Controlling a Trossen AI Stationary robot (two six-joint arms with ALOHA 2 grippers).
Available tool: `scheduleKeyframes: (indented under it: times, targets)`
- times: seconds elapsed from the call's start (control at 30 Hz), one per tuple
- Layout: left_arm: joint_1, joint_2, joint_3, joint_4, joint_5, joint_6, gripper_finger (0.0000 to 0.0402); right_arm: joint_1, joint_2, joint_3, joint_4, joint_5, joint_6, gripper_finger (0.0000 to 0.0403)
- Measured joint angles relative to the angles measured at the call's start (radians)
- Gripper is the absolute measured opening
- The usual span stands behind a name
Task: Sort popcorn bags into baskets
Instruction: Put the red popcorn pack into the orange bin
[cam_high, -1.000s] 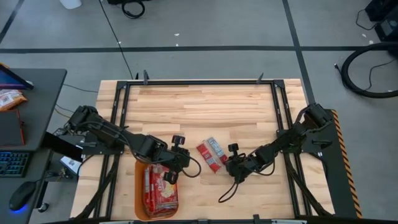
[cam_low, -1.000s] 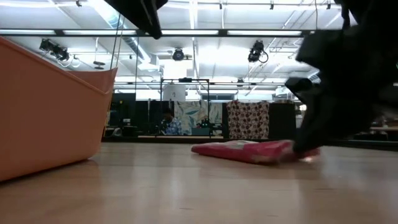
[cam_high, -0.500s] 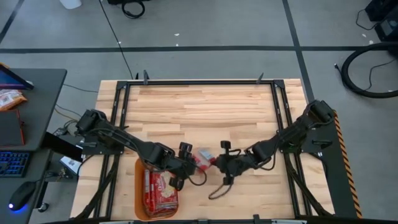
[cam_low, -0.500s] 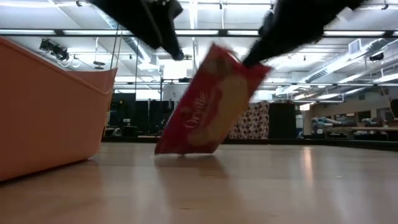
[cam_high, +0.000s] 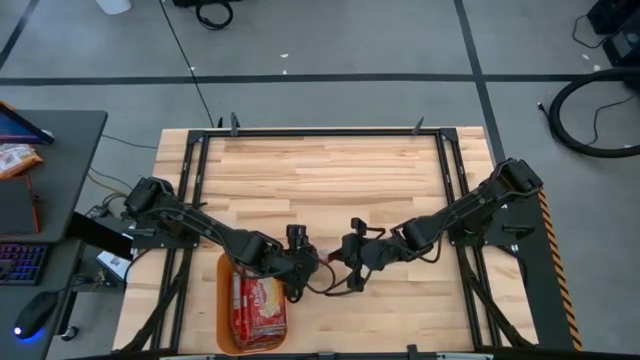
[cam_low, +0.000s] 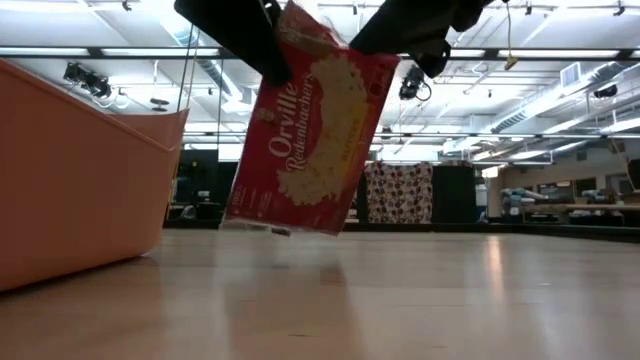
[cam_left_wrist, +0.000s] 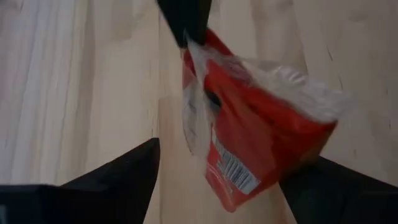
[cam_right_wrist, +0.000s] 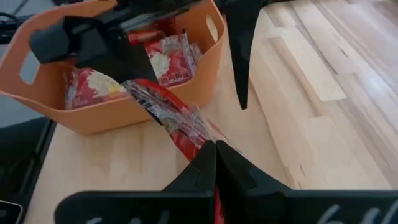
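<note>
I now have the flat red crinkly-film popcorn bag (cam_low: 308, 130) up off the pale wooden plank surface (cam_high: 330, 175); a second ago it lay flat with my right gripper (cam_high: 346, 250) on it, and half a second ago it was only tipped up on one edge. It hangs clear between the two arms, just beside the orange plastic basket (cam_high: 224, 310). The right fingers are pinched shut on the bag's sealed edge in the right wrist view. The left gripper (cam_high: 303, 262) has come in to the bag's other side, but I cannot tell whether its fingers have closed on it; in the left wrist view they sit wide either side. I judge this a handover towards the basket.

The bag is thin, glossy, soft film with a crimped translucent seam, and it sags and tilts. The basket is rigid, smooth, round-cornered, with handle cut-outs, already holding several red packets (cam_right_wrist: 168, 59).
</note>
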Motion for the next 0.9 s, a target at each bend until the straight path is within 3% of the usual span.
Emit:
scheduleKeyframes:
  times: [0.23, 0.53, 0.73, 0.9]
  targets:
    - [0.000, 0.000, 0.000, -0.019, -0.038, -0.045, 0.0266, 0.000, -0.003, 0.001, 0.025, -0.010, -0.008, 0.0008]
    - [0.006, -0.003, 0.000, -0.024, -0.018, -0.091, 0.0114, 0.006, -0.003, 0.001, 0.058, -0.058, -0.078, 0.0024]
    - [0.006, -0.003, 0.000, -0.031, 0.073, -0.122, 0.0027, 0.030, -0.019, 0.001, 0.080, -0.056, -0.186, 0.0079]
    - [0.008, -0.040, 0.000, -0.081, 0.149, -0.168, 0.0026, 0.038, -0.100, 0.001, 0.020, -0.054, -0.214, 0.0147]
